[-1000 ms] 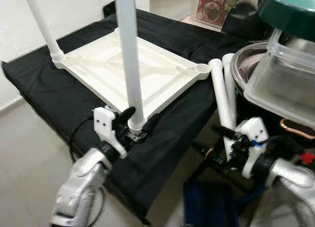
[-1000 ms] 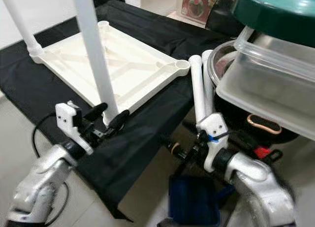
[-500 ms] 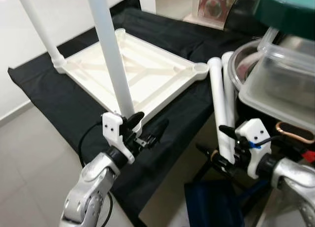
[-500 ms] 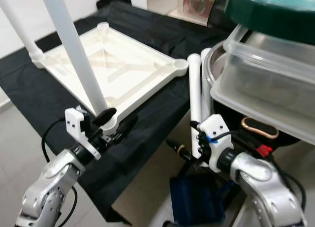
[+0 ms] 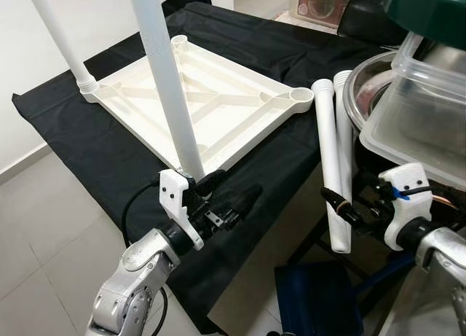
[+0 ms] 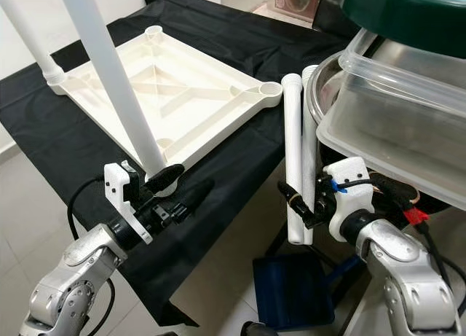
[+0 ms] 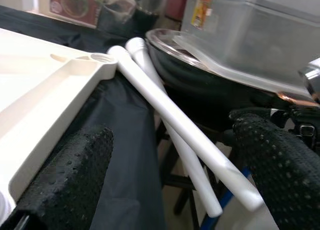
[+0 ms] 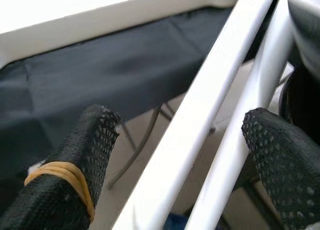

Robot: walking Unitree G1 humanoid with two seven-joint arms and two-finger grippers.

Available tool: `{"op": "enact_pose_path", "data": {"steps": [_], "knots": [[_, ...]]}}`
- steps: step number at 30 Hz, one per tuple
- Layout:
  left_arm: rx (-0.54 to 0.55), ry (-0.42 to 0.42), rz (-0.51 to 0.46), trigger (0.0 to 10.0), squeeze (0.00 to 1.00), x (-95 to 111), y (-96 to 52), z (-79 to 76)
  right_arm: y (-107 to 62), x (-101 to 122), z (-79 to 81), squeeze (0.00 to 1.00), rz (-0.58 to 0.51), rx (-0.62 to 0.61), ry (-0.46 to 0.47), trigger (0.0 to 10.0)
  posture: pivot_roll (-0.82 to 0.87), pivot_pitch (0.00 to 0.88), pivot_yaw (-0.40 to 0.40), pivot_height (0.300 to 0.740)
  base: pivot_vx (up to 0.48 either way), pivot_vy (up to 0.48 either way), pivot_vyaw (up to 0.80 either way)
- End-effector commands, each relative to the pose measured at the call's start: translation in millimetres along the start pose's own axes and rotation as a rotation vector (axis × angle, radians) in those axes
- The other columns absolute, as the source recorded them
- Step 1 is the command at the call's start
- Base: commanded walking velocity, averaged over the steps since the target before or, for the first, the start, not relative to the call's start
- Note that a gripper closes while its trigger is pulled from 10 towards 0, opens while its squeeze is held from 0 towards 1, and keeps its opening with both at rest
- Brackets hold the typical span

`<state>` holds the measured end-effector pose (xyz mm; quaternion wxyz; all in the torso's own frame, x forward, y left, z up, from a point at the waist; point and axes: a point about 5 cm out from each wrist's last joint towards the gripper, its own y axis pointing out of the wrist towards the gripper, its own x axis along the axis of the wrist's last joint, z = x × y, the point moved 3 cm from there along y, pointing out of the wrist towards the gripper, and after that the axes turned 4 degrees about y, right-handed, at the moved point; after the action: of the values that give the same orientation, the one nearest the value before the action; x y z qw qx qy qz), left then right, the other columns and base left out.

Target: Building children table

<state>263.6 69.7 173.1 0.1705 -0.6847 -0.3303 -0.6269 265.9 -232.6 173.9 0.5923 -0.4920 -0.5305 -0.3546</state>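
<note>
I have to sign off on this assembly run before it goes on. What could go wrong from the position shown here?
1. The two loose white legs hang off the black cloth's edge over the floor; the open right gripper could knock them down instead of gripping one.
2. The open left gripper sits at the foot of the fitted upright leg; a bump might loosen or tilt it in the upturned white tabletop.

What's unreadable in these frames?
- Two upright white plastic legs: tops cut off by the eye views' upper edge.
- Near-corner socket of the white tabletop: behind the left gripper.
- Red printed card: print too small.
- Right gripper: beside loose white tubes; contact unclear.
</note>
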Motion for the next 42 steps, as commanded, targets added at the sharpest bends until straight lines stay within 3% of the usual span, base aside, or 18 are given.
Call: {"op": "enact_pose_path", "data": {"steps": [1, 7, 13, 16, 19, 25, 31, 35, 42], "knots": [[-0.020, -0.007, 0.027, 10.0, 0.00, -3.9, -4.8, -2.7, -3.0, -7.9, -9.0, 0.00, 0.018, -0.054, 0.062, 10.0, -0.14, 0.183, 0.033, 0.740, 0.000, 0.000, 0.00], [-0.051, -0.007, 0.037, 10.0, 0.00, -3.7, -7.2, -6.0, -11.4, -18.2, -32.3, 0.00, 0.035, -0.201, 0.149, 10.0, -0.14, 0.187, 0.028, 0.740, 0.000, 0.000, 0.00], [-0.071, -0.014, 0.043, 10.0, 0.00, -4.9, -7.3, -10.0, -18.1, -17.0, -37.8, 0.00, -0.012, -0.219, 0.222, 10.0, -0.15, 0.188, 0.031, 0.740, 0.000, 0.000, 0.00], [-0.076, -0.016, 0.043, 10.0, 0.00, -5.2, -7.2, -11.0, -19.3, -19.6, -39.0, 0.00, 0.002, -0.227, 0.216, 10.0, -0.15, 0.188, 0.031, 0.740, 0.000, 0.000, 0.00], [-0.083, -0.018, 0.045, 10.0, 0.00, -5.3, -6.9, -11.7, -20.2, -31.2, -39.0, 0.00, 0.086, -0.234, 0.156, 10.0, -0.15, 0.187, 0.034, 0.740, 0.000, 0.000, 0.00], [-0.083, -0.017, 0.045, 10.0, 0.00, -4.5, -6.7, -11.8, -19.0, -43.2, -43.1, 0.00, 0.182, -0.259, 0.123, 10.0, -0.14, 0.187, 0.033, 0.740, 0.000, 0.000, 0.00], [-0.083, -0.018, 0.046, 10.0, 0.00, -3.9, -7.3, -11.8, -15.6, -43.2, -43.5, 0.00, 0.190, -0.253, 0.138, 10.0, -0.14, 0.187, 0.033, 0.740, 0.000, 0.000, 0.00], [-0.082, -0.015, 0.048, 10.0, 0.00, -3.1, -7.3, -11.7, -4.8, -52.1, -25.0, 0.00, 0.245, -0.137, 0.127, 10.0, -0.13, 0.190, 0.031, 0.740, 0.000, 0.000, 0.00], [-0.075, -0.006, 0.049, 10.0, 0.00, -1.6, -8.2, -11.3, 5.7, -55.8, -27.0, 0.00, 0.251, -0.168, 0.121, 10.0, -0.12, 0.200, 0.029, 0.740, 0.000, 0.000, 0.00]]}}
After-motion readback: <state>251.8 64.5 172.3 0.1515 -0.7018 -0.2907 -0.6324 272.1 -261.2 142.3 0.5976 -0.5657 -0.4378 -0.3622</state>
